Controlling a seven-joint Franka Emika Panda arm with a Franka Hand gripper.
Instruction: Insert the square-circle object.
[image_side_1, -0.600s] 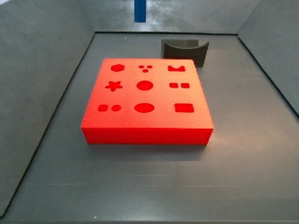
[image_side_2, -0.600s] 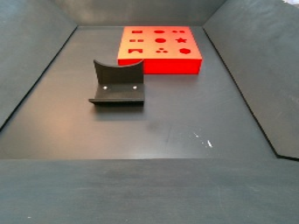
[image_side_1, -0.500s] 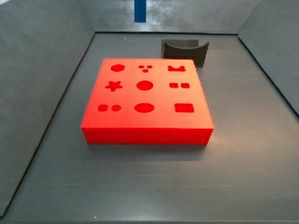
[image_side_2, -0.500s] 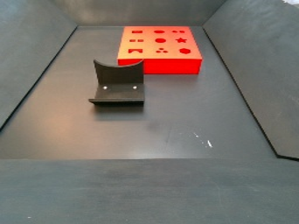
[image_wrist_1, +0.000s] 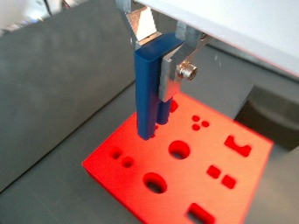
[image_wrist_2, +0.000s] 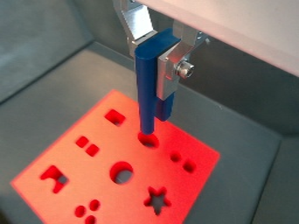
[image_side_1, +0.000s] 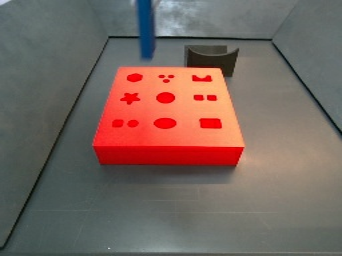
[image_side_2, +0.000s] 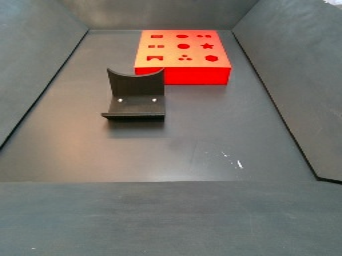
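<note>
Both wrist views show the gripper (image_wrist_1: 156, 44) with its silver fingers (image_wrist_2: 138, 19) pinching the upper end of the square-circle object (image_wrist_1: 149, 92), a slim dark-blue piece that hangs straight down with its two prongs pointing at the red block (image_wrist_1: 176, 175) below. The prong tips are in the air above the block's top face, over its pattern of cut-out holes, and do not touch it. In a side view the blue piece (image_side_1: 146, 28) shows as a vertical strip at the upper edge of the picture, above the far left part of the red block (image_side_1: 167, 145); the gripper itself is out of that picture. The red block lies flat on the dark floor, with round, square, star and notched holes in three rows. The dark grey curved block (image_side_1: 211, 58) stands just behind the red block's far right corner, and in a side view it sits well in front of the red block (image_side_2: 183, 70), as a curved dark block (image_side_2: 135, 95).
</note>
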